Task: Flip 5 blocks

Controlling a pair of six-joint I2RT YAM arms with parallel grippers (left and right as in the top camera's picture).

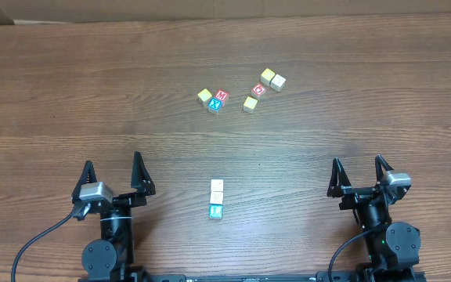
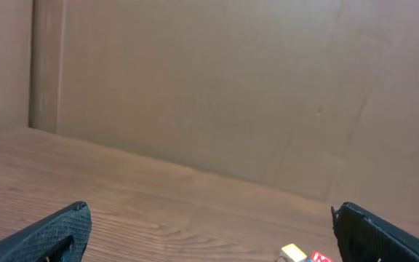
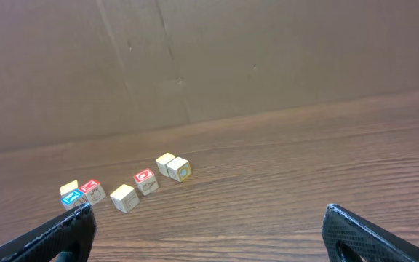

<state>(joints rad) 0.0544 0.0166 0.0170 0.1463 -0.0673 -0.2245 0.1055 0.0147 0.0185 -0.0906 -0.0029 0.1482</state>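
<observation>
1. The left gripper (image 1: 113, 164) stands at the near left side of the table (image 1: 92, 78). Its two fingers are spread wide and there is nothing between them.
2. The right gripper (image 1: 358, 163) stands at the near right side, also spread wide and empty.
3. In each wrist view the dark fingers (image 2: 49, 236) show only in the two lower corners, and between them lie wood and some blocks.
4. Between the two grippers, well apart from both, lies a short row of blocks (image 1: 217, 197). It runs from far to near and the blocks touch one another.
5. In this row two cream blocks (image 1: 217, 186) are on the far side. One teal block (image 1: 216, 211) is at the near end.
6. Farther out, past the middle of the table, lies a left cluster (image 1: 214, 99) of three blocks. A yellow one, a red one with a letter and a blue one sit tight together.
7. Just to the right of it a single yellow block (image 1: 250, 103) sits near a red block (image 1: 259, 89) with a round letter. I cannot tell if these two touch.
8. Beyond them a yellow and cream pair (image 1: 272, 78) lies side by side, touching.
9. The right wrist camera shows all these far blocks in a loose line on the wood. The left wrist camera catches only two of them at its lower edge.
10. Behind the table stands a brown cardboard wall (image 2: 195, 87).
11. Black cables (image 1: 37, 243) run from both grippers toward the near edge.
</observation>
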